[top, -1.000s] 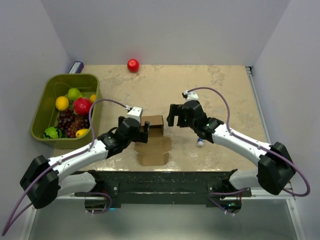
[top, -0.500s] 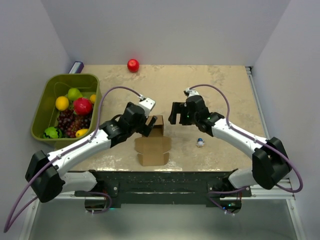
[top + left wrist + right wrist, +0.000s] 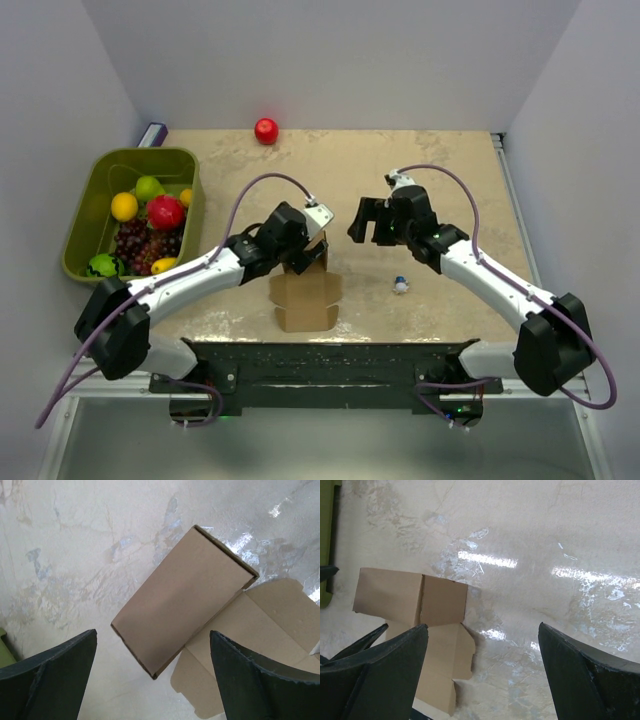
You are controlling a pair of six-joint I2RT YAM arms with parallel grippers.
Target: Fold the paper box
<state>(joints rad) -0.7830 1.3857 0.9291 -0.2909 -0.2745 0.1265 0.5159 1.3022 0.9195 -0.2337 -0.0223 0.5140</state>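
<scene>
The brown paper box [image 3: 308, 300] lies partly folded near the table's front edge, between the two arms. Its far panel [image 3: 182, 602] stands up while its near flaps [image 3: 260, 630] lie flat. My left gripper [image 3: 308, 258] hovers over that raised panel, open, with nothing between its fingers [image 3: 55, 675]. In the left wrist view the left gripper [image 3: 152, 680] frames the panel's lower corner. My right gripper [image 3: 365, 225] hangs open to the box's right, apart from it. In the right wrist view the right gripper [image 3: 482, 670] is over bare table, with the box [image 3: 410, 600] at the left.
A green bin [image 3: 95, 180] of fruit stands at the left. A red apple [image 3: 266, 130] lies at the far edge of the table. A small white and blue object [image 3: 400, 285] sits right of the box. A purple item [image 3: 152, 134] lies behind the bin.
My left arm has reached forward and right, bringing its gripper over the box's raised panel. The right gripper has drawn back a little to the right. The box has stayed put.
</scene>
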